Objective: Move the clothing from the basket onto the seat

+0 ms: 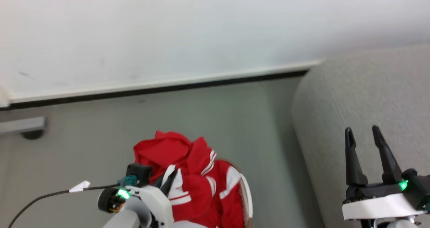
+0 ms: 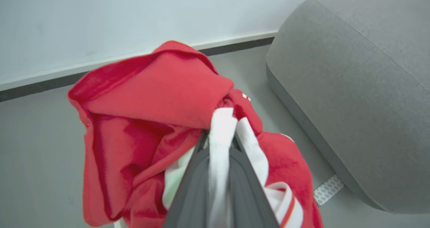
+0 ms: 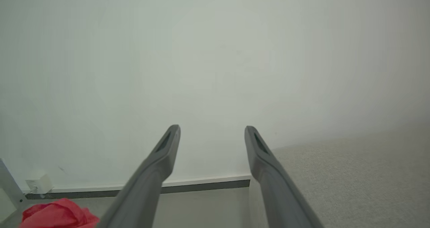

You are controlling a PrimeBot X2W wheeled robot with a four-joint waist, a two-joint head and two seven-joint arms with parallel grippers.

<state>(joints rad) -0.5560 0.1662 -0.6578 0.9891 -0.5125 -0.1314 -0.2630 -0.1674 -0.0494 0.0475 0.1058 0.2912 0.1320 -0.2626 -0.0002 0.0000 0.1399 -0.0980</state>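
The red clothing (image 1: 188, 174) with white panels is bunched up above the cream basket (image 1: 248, 196), whose rim shows at the lower middle of the head view. My left gripper (image 1: 169, 182) is shut on a white fold of that clothing (image 2: 158, 107); in the left wrist view the fabric is pinched between its fingers (image 2: 198, 187) and a red part drapes over the tips. My right gripper (image 1: 363, 132) stands open and holds nothing, hovering over the grey seat (image 1: 369, 97) at the right. A corner of the red clothing (image 3: 57, 216) shows at the lower left of the right wrist view, beside the open right gripper (image 3: 212, 130).
A white wall with a dark baseboard (image 1: 154, 88) runs behind the grey floor (image 1: 218, 120). A black cable (image 1: 50, 196) with a white tag trails left of my left arm. The seat (image 2: 356, 86) lies close to the right of the basket. A small white box (image 3: 38, 185) sits at the wall's foot.
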